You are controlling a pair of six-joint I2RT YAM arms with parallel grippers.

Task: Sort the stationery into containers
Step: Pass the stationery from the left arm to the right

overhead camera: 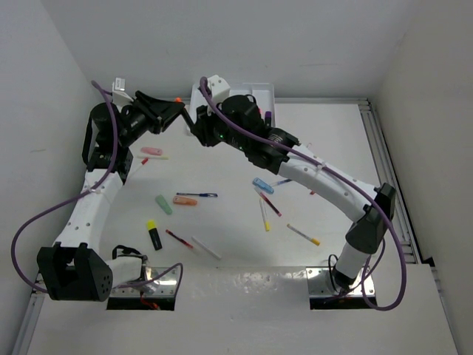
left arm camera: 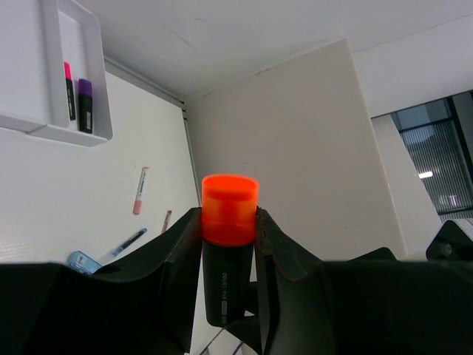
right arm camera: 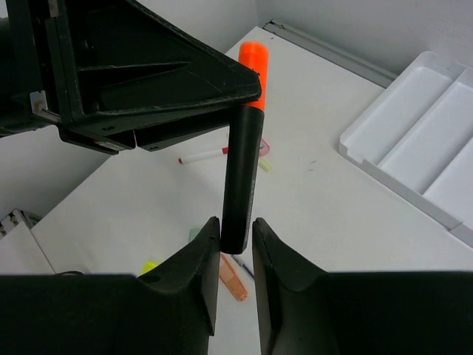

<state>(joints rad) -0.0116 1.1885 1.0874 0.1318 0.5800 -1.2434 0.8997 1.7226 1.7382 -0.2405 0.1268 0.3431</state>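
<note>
Holding the orange highlighter (left arm camera: 230, 203) clamped by its cap in the left end effector (left arm camera: 229, 220), up off the table (overhead camera: 222, 170) at about 11 o'clock, just left of the white tray (overhead camera: 255, 90) at 12 o'clock. Pinching the same highlighter's black lower end with the right end effector (right arm camera: 236, 225), fingers pressed to both sides of the barrel. Leaving loose pens and highlighters (overhead camera: 185, 200) scattered across the table's middle from 9 to 4 o'clock, with a purple highlighter (left arm camera: 86, 105) and a pink-capped pen (left arm camera: 69, 90) side by side in one tray compartment.
</note>
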